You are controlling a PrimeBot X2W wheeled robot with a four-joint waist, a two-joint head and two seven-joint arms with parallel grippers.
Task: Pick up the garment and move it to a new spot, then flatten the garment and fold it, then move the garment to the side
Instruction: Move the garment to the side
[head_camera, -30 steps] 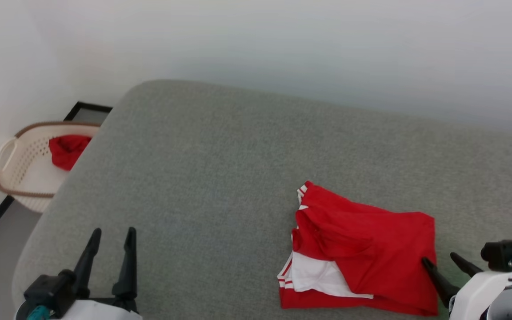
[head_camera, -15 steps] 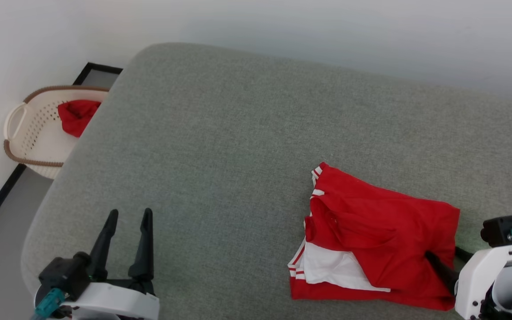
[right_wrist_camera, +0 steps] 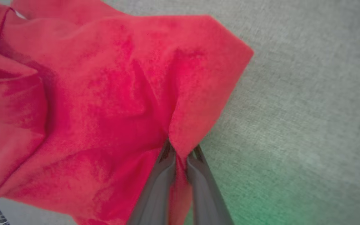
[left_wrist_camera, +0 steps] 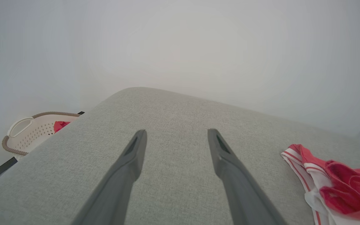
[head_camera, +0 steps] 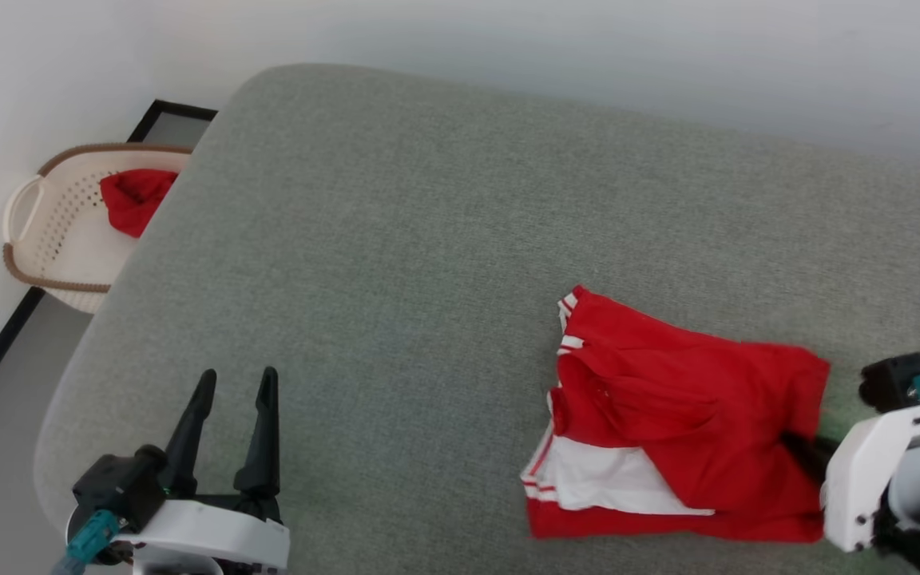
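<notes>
The garment (head_camera: 668,415), a red jersey with a white panel and red-and-white striped trim, lies bunched on the grey cushion at the right; its striped edge (left_wrist_camera: 320,178) reaches into the left wrist view. My right gripper (head_camera: 794,446) has its fingers pinched together on the garment's right edge, with a fold of red cloth (right_wrist_camera: 155,93) caught between them at the tips of my right gripper (right_wrist_camera: 181,150). My left gripper (head_camera: 235,383) stands open at the lower left over bare cushion, well apart from the garment, and my left gripper (left_wrist_camera: 177,137) holds nothing between its fingers.
The grey cushioned surface (head_camera: 396,239) has a rounded far-left corner and a white wall behind it. A cream perforated basket (head_camera: 53,231) with a small red cloth (head_camera: 134,200) stands on the floor past the left edge.
My right gripper has gone from open to shut on the garment's right edge, pulling the cloth up into a fold. The head camera has shifted, so the whole picture has moved.
</notes>
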